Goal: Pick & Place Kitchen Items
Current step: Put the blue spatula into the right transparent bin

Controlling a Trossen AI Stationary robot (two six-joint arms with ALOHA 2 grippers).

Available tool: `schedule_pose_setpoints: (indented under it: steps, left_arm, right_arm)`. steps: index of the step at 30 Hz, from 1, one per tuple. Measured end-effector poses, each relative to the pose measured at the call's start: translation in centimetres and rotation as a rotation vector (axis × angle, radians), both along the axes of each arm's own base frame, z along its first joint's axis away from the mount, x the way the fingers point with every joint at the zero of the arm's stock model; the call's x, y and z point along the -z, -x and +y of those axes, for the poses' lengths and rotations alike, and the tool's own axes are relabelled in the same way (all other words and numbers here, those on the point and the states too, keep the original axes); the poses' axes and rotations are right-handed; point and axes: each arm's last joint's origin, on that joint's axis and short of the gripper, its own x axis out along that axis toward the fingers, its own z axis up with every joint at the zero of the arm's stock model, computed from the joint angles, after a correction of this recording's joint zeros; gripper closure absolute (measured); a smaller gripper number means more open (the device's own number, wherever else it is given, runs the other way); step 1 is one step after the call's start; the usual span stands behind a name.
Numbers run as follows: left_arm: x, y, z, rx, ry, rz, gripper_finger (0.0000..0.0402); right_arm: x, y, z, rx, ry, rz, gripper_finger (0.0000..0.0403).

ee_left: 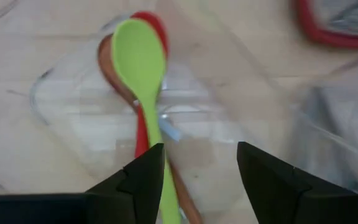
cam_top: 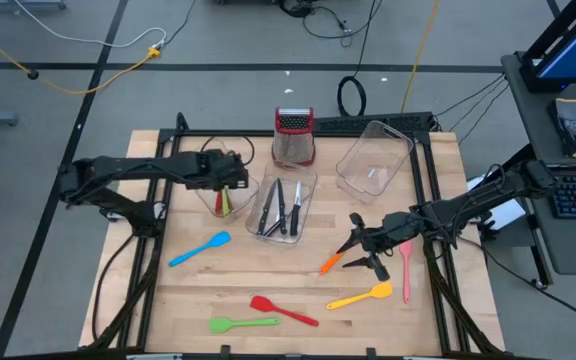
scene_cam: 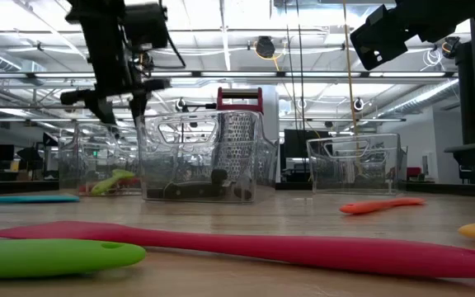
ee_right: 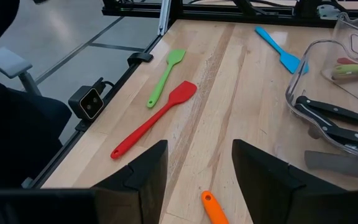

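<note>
Three spoons (ee_left: 138,68) lie in the left tub (cam_top: 230,196) under my parted left gripper (ee_left: 199,177); knives (cam_top: 280,207) fill the middle tub. Six spatulas (cam_top: 282,309) wait on the table (cam_top: 168,300); my right gripper (ee_right: 194,180) hovers, spread and empty, near the orange one (cam_top: 330,264).

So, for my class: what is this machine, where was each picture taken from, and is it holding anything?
It is a robot with two dark arms at a wooden table. One picture looks straight down, one looks level across the tabletop, and one comes from each wrist. The left gripper hangs over a clear tub holding a green spoon and a red and a brown one; its jaws are open, holding nothing. The right gripper hovers, open and empty, near an orange utensil. Knives lie in a middle tub; the third looks empty. Loose spatulas: blue, red, green, yellow, pink. A grater stands behind.
</note>
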Motion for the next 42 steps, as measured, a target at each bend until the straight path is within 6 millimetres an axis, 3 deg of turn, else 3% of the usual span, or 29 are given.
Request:
schedule_pose_setpoints:
  steps: [9,17,24,31,42]
  left_arm:
    - [-4.0,0.9,-3.2,0.251,-0.131,-0.153,0.0212]
    - [-5.7,1.2,-6.3,0.563,-0.266,-0.184,0.0215]
    - [-6.2,1.4,-8.8,0.771,-0.309,-0.193,0.0215]
    - [-6.1,1.8,-12.7,1.039,-0.286,-0.207,0.0215]
    - [-5.0,4.3,-17.6,1.158,-0.2,-0.215,0.0215]
  right_arm:
    - [0.0,0.0,0.0,-0.003,0.013,-0.007,0.023]
    - [-0.2,-0.1,0.0,0.015,-0.023,-0.018,0.0234]
    - [-0.5,-0.2,0.0,0.024,-0.063,-0.029,0.0234]
    - [-0.5,-0.2,0.0,0.024,-0.063,-0.029,0.0236]
    - [-0.5,-0.2,0.0,0.024,-0.06,-0.03,0.0238]
